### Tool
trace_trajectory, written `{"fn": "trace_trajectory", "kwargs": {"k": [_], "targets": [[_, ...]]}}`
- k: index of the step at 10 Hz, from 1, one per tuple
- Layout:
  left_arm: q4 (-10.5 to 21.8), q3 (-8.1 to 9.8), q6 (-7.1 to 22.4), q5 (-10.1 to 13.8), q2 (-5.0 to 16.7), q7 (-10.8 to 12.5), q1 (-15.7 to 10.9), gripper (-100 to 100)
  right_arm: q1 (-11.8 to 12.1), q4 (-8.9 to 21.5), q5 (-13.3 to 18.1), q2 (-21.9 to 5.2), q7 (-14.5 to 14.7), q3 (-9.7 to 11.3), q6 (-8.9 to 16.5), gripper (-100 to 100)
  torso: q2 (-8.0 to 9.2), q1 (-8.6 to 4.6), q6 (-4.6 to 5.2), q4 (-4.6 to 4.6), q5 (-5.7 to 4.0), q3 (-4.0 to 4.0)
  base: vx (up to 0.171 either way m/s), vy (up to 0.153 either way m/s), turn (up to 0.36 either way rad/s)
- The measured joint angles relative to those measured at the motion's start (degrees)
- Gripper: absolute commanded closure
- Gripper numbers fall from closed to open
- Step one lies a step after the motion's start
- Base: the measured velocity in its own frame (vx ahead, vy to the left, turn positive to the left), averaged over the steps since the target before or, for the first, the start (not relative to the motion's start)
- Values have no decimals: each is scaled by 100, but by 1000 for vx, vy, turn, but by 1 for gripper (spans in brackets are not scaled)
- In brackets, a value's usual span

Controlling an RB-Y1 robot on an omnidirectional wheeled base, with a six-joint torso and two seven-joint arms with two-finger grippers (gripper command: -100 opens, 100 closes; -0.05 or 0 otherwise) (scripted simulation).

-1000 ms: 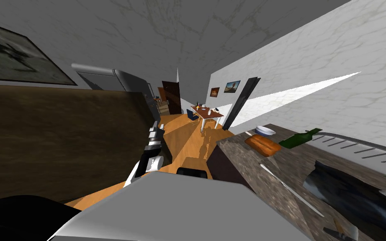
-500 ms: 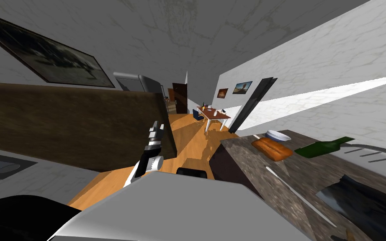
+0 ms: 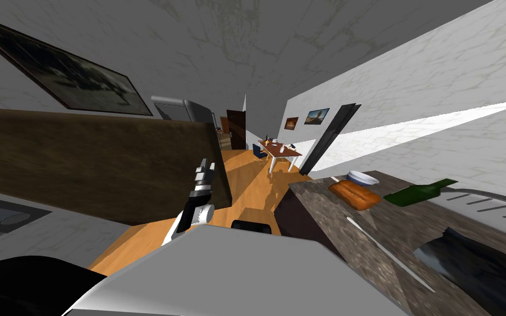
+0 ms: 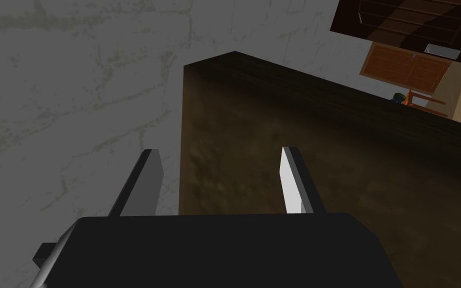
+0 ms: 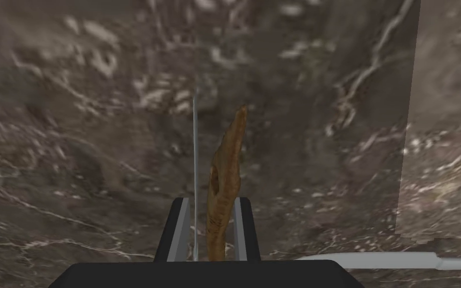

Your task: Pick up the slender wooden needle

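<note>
Orange-brown needle (image 5: 223,170) against dark veined stone.
The counter (image 5: 74,125) is mottled grey-brown with white veins. The right gripper (image 5: 213,200) has light grey fingers on a black body. Far along the counter are an orange-brown loaf (image 3: 356,196), a dark green bottle (image 3: 419,192) and a white bowl (image 3: 363,176) with a bluish rim. The floor (image 3: 246,186) is orange wood grain, and the cabinet (image 3: 93,159) at left is dark brown.

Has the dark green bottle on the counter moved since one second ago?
No. The dark green bottle lies beside the orange-brown loaf on the mottled brown counter as before; the whole view shifted, so my body turned.
</note>
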Motion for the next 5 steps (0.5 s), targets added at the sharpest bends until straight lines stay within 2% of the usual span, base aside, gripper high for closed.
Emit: {"fn": "trace_trajectory", "kwargs": {"k": [1,2,3,5], "targets": [[0,0,0,0,0,0,0,0,1,1,0,0,-1,1,1,0,-3,0,-2,0,0,-1,0,0,0],[0,0,0,0,0,0,0,0,2,1,0,1,-1,2,1,100,-4,0,-3,0,0,-2,117,-21,-280],[0,1,0,0,0,0,3,0,4,-22,-8,-21,87,-39,-18,100,-32,-3,15,-8,1,-18,208,-35,-438],[0,1,0,0,0,0,2,0,67,-57,-32,-62,363,-123,-77,100,-60,-4,-6,-13,-2,-35,153,-12,-230]]}}
